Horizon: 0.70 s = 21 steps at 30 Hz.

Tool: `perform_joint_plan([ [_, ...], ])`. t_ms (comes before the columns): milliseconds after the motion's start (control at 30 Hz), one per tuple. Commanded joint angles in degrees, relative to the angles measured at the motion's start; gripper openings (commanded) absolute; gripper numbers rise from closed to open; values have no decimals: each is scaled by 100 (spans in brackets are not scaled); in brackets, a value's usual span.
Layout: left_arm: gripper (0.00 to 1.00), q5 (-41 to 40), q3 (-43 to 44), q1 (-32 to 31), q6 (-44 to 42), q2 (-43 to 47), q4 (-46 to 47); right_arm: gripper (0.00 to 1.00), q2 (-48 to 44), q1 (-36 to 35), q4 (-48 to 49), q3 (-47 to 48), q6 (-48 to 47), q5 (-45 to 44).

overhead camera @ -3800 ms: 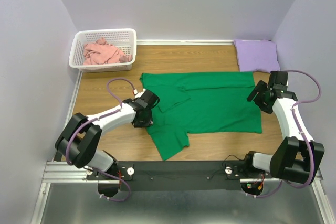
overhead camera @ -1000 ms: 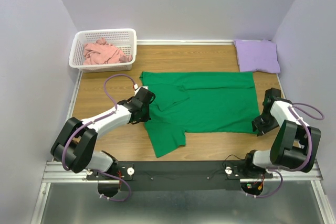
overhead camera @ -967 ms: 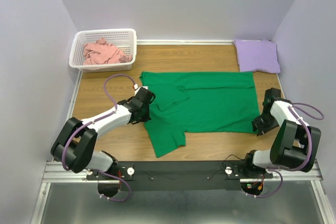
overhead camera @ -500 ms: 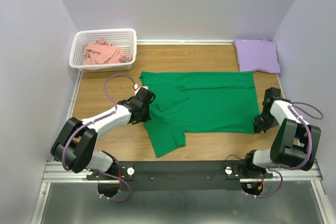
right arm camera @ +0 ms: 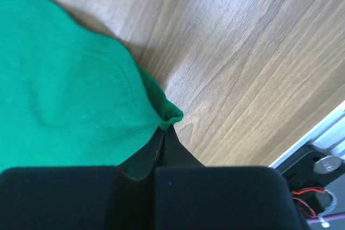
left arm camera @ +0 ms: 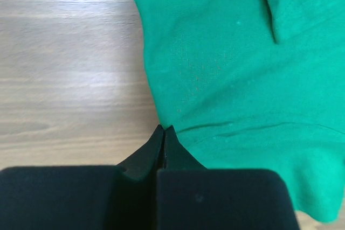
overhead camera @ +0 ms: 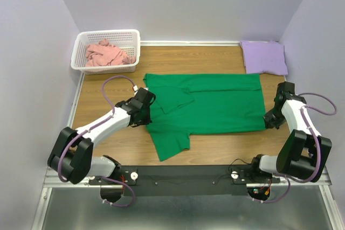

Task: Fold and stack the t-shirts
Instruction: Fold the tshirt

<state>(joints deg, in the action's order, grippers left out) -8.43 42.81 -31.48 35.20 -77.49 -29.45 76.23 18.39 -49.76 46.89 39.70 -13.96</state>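
Right hand [right arm camera: 163,131] pinching green t-shirt [right arm camera: 64,79] corner, bare table [right arm camera: 242,52] beyond

Pale lavender walls [overhead camera: 188,4] closed in a wood-grain worktop [overhead camera: 215,60]: one beyond the jaws, one outside the left jaws, one outside the right jaws. A white strip [overhead camera: 188,42] edged the far side. Nearer than the jaws lay a grey metal sheet [overhead camera: 178,214]; the light was soft and even

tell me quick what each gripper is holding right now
left gripper: closed, pinching the edge of the green t-shirt
right gripper: closed, pinching a corner of the green t-shirt
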Motion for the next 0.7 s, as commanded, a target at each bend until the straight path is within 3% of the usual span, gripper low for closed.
perform_joint_plan([
  [0,0,43,254,160,57,436,-657,1,-327,42,-368,311,-542,-151],
  [233,0,210,587,423,-66,437,-957,0,-407,42,-263,452,-912,121],
  [667,0,254,1265,889,-488,-441,-896,1,832,42,440,1462,-1509,525],
])
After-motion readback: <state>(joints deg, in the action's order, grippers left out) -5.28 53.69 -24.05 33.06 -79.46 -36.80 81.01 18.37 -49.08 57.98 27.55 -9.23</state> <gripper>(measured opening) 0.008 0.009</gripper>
